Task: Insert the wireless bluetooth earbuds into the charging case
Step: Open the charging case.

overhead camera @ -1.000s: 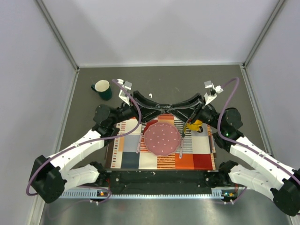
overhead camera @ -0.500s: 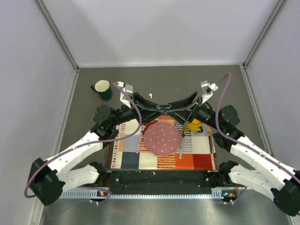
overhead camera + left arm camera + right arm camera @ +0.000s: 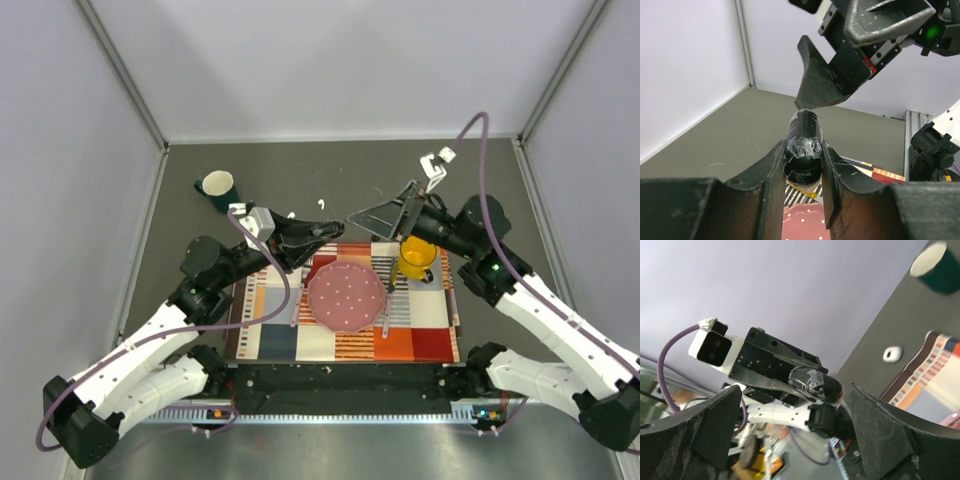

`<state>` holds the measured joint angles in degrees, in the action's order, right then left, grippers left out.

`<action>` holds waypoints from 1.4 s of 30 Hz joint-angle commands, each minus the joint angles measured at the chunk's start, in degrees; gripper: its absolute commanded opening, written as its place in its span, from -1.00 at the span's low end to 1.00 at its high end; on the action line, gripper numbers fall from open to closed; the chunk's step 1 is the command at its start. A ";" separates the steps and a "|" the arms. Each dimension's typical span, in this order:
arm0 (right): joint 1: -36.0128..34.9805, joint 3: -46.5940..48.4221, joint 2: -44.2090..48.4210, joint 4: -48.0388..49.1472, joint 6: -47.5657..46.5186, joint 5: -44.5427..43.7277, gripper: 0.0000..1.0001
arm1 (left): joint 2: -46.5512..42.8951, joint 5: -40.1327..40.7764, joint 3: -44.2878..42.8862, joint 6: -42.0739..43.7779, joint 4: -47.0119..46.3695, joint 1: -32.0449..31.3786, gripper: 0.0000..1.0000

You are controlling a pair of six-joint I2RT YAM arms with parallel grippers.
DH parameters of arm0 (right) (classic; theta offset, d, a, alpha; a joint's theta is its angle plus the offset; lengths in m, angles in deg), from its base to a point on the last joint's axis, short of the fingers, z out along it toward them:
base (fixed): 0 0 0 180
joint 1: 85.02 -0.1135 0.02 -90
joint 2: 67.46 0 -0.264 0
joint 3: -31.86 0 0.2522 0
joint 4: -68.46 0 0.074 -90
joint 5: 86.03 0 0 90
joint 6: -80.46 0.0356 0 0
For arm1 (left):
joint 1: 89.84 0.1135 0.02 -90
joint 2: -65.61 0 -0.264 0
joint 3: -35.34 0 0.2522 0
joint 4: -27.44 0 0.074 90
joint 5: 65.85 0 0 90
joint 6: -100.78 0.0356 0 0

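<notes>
Both arms are still close together above the mat (image 3: pixel 300 340), the left gripper (image 3: pixel 804 150) pinching a small black cylinder (image 3: pixel 803 131) and the right gripper (image 3: pixel 372 215) spread wide beside it; the charging case (image 3: pixel 322 204) lies untouched on the table (image 3: pixel 300 180) beyond, so finding the earbuds, which I can't spot, seems next.

Before me, a pink dotted plate (image 3: pixel 346 295) sits on a patchwork mat (image 3: pixel 270 335), with a yellow mug (image 3: pixel 416 257) at its far-right corner. A green mug (image 3: pixel 217 188) stands far left, and a black taped cylinder (image 3: pixel 804 142) is aloft.
</notes>
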<state>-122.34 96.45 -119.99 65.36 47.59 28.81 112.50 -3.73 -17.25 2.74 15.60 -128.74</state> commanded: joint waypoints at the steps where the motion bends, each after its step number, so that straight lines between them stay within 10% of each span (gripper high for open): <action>1: 0.14 4.72 -6.60 -0.82 12.89 8.88 0.74 | 0.30 1.07 0.07 4.52 0.03 -0.22 -1.00; 24: 0.06 2.08 -12.42 5.34 21.09 13.12 0.16 | 1.80 0.63 0.24 2.32 -2.43 -0.13 -1.00; 34: 0.06 0.85 -12.59 7.70 21.62 12.43 -0.55 | 1.53 -0.68 0.16 1.71 -1.56 -0.30 -1.00; 36: 0.06 0.41 -12.68 9.11 22.67 12.69 -0.54 | 1.45 -1.38 0.24 1.53 -1.73 -0.30 -1.00; 39: 0.06 0.15 -12.42 10.09 22.95 12.43 0.10 | 1.18 -1.56 0.42 1.44 -1.90 -0.30 -1.00; 42: 0.06 0.32 -12.24 9.91 23.03 11.90 0.28 | 0.75 -1.74 0.60 1.70 -1.73 -0.30 -1.00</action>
<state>-122.08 96.58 -132.89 70.98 69.79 40.77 114.21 -3.86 -17.07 4.73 15.53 -128.80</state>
